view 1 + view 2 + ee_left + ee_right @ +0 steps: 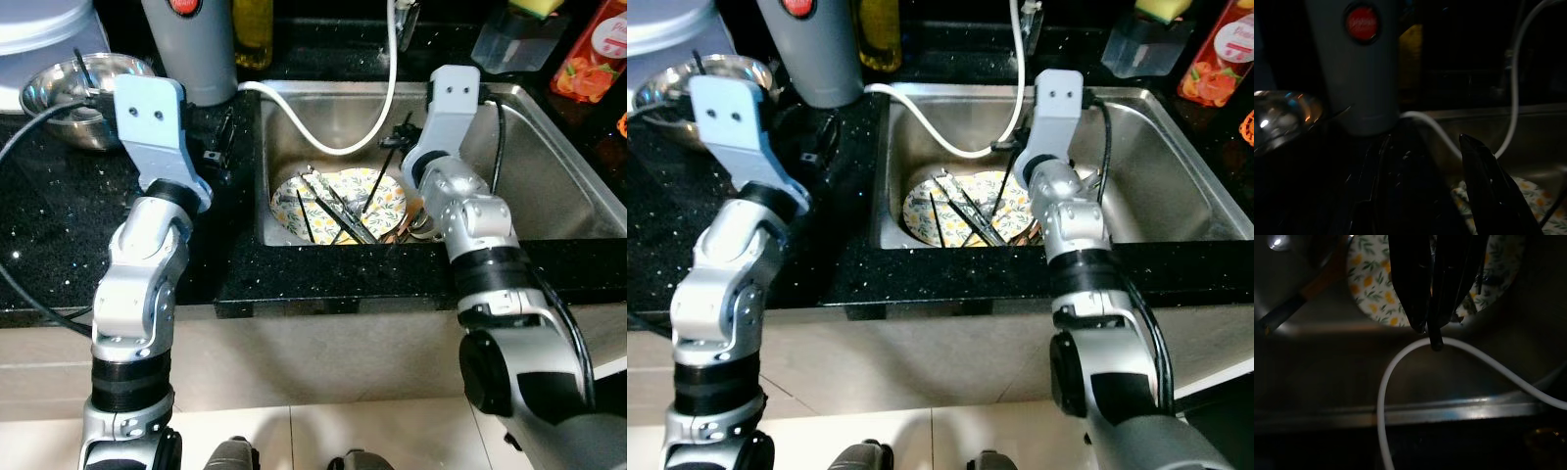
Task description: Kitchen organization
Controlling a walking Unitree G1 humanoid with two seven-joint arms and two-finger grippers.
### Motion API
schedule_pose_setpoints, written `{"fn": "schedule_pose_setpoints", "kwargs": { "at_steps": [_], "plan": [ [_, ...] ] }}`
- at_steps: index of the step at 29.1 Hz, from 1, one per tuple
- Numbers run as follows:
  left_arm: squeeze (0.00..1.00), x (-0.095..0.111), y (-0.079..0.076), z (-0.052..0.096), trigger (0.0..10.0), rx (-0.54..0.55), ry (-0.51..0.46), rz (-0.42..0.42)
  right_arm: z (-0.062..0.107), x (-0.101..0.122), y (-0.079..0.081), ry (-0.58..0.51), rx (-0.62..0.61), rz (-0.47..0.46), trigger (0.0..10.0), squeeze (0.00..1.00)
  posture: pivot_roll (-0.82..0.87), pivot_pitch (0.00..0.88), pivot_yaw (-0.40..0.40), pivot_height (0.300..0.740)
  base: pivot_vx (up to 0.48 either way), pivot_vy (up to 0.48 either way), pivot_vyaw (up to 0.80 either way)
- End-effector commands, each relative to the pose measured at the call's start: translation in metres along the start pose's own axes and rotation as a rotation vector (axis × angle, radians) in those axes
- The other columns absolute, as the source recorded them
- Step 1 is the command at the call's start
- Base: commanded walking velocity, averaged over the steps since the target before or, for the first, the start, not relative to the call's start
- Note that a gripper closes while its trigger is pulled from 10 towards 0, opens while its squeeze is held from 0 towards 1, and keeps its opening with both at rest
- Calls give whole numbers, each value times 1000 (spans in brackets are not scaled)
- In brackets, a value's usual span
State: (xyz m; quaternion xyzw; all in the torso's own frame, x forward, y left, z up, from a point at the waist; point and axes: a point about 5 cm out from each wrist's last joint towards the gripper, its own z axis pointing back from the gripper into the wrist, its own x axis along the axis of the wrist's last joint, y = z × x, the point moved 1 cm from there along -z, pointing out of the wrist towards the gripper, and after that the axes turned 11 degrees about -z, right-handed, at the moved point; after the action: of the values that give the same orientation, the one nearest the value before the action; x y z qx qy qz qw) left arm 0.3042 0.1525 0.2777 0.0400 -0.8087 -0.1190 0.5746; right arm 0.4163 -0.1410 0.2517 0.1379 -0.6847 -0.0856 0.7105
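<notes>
The floral yellow-and-white plate [377, 191] lay partly hidden under crossed black chopsticks [338, 211], while the tall grey canister [191, 49] was cut off by the top edge.

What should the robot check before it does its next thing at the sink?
1. Right gripper shut on a thin black stick: ok.
2. Stick lifted off the flowery plate: cannot tell.
3. White hose out of the way: not ok, it loops through the sink near the fingers.
4. Left gripper free and open: ok, over the black counter.
5. More sticks on the plate: ok.
</notes>
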Motion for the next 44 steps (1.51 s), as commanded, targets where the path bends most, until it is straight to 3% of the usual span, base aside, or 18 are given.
{"fn": "schedule_pose_setpoints", "kwargs": {
  "at_steps": [1,4,5,6,7,8,10,14,21,22,23,24,27,30,32,36,41,44],
  "plan": [
    [0,0,0,4,10000,-8,10,-12,-1,-8,1,43,5,-14,10000,0,213,161,-79,740,0,0,0],
    [0,-1,1,5,10000,-4,13,-13,-2,-11,4,57,17,-7,10000,0,217,160,-84,740,0,0,0],
    [0,-1,1,6,10000,-1,16,-13,-2,-15,6,77,26,-1,10000,451,218,157,-87,740,0,0,0],
    [0,-1,1,6,10000,-1,16,-13,-2,-15,6,77,26,-1,10000,451,218,157,-87,740,0,0,0],
    [0,-2,1,6,10000,1,19,-14,-2,-18,6,94,33,-14,10000,1000,218,153,-89,740,0,0,0],
    [0,-2,1,6,10000,1,19,-14,-2,-18,6,94,33,-14,10000,1000,218,153,-89,740,0,0,0],
    [0,-2,1,4,10000,3,24,-11,-3,-3,6,34,64,-130,10000,1000,205,142,-82,740,0,0,0],
    [0,0,0,2,10000,-5,19,-7,2,27,3,-156,47,-96,10000,1000,190,131,-73,740,0,0,0],
    [0,0,-4,-4,10000,-20,8,1,18,67,-8,-397,32,-212,10000,1000,164,114,-59,740,0,0,0],
    [0,0,-5,-5,10000,-23,5,2,25,78,-12,-463,38,-242,10000,537,158,110,-55,740,0,0,0],
    [0,0,-5,-5,10000,-23,5,2,25,78,-12,-463,38,-242,10000,537,158,110,-55,740,0,0,0],
    [0,0,-5,-6,10000,-26,3,4,29,83,-14,-494,44,-253,10000,0,154,108,-53,740,0,0,0],
    [0,1,-7,-8,10000,-31,-3,9,43,95,-13,-569,97,-276,10000,0,146,100,-47,740,0,0,0],
    [0,1,-7,-10,10000,-32,-8,8,56,97,-3,-616,180,-225,10000,0,141,96,-45,740,0,0,0],
    [0,3,-4,-11,10000,-26,-14,6,68,84,12,-593,291,-106,10000,0,135,91,-40,740,0,0,0],
    [0,6,1,-14,10000,0,-29,-2,74,65,17,-539,331,-90,10000,0,132,83,-35,740,0,0,0],
    [0,10,27,-21,10000,100,-25,-85,89,52,29,-502,435,-88,10000,0,126,72,-27,740,0,0,0],
    [0,5,51,-25,10000,184,20,-144,97,57,27,-514,475,-180,10000,0,127,64,-23,740,0,0,0]
  ]
}}
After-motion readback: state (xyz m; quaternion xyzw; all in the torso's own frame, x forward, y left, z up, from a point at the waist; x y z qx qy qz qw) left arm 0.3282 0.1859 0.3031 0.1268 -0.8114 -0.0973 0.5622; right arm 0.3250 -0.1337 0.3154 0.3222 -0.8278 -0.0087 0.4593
